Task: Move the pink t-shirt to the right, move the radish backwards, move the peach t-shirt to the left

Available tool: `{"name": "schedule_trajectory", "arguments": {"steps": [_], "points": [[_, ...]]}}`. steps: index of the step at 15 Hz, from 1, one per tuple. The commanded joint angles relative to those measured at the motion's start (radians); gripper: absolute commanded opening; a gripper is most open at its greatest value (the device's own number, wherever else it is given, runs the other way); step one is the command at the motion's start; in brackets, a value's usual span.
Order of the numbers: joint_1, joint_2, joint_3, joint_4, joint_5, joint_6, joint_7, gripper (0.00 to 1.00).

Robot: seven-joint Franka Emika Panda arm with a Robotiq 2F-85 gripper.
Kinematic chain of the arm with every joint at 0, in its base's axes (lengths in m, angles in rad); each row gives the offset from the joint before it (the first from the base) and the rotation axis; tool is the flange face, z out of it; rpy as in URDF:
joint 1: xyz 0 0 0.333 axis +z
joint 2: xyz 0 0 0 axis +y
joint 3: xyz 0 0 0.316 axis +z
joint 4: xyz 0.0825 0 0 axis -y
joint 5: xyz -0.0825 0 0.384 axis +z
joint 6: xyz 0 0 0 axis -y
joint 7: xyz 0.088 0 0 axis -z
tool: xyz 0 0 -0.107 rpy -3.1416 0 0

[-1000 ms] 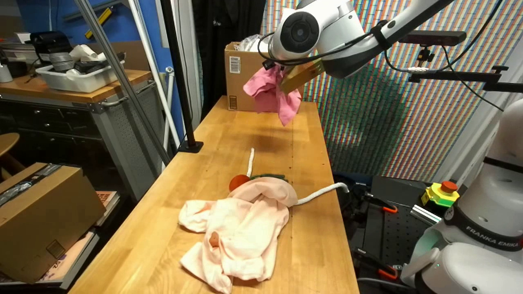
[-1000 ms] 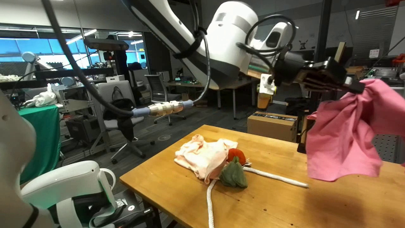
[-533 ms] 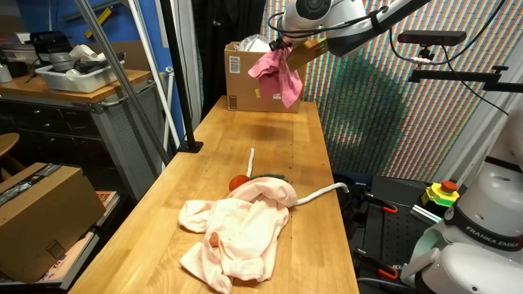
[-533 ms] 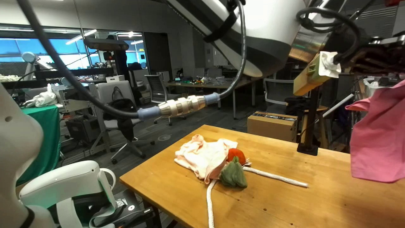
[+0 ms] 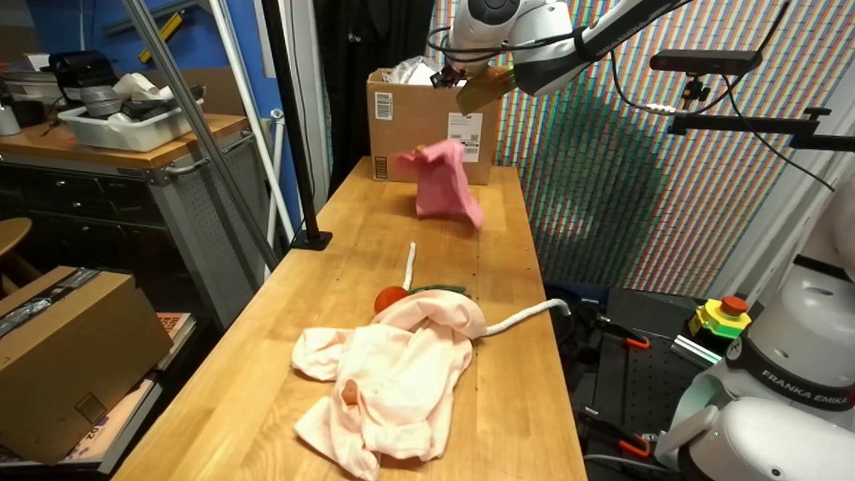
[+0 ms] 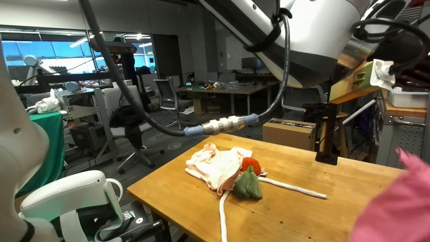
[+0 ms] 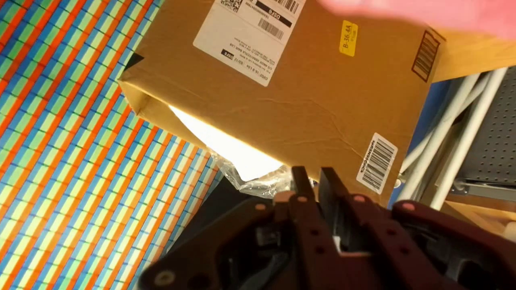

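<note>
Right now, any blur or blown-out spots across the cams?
Both exterior views: pink t-shirt blurred, likely motion; peach t-shirt and radish look crisp. Wrist view: pink t-shirt smeared along the top edge, white filling in the cardboard box blown out, jaws dark. In an exterior view: windows bright against dim surroundings.

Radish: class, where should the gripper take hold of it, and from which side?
Probably the radish's round red body, from above and the side facing away from the peach t-shirt. That side bulges free of the cloth, while the t-shirt crowds the other. The green leaves look thin and may fold, so they seem a less sure hold.
</note>
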Motion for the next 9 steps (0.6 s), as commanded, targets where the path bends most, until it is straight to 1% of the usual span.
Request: {"name": "schedule_trajectory", "arguments": {"steps": [1,4,5,7,8,9], "points": [[-0.016,0.031,-0.004,0.042,0.069,0.02,-0.083,0.47],[-0.018,0.015,0.0,0.009,0.133,0.012,-0.15,0.69],[-0.02,0.0,0.006,-0.019,0.198,0.029,-0.217,0.78],[-0.016,-0.023,0.019,-0.068,0.326,0.053,-0.344,0.92],[-0.012,-0.038,0.03,-0.099,0.409,0.065,-0.423,0.99],[-0.02,-0.049,0.054,-0.126,0.484,0.073,-0.494,1.0]]}}
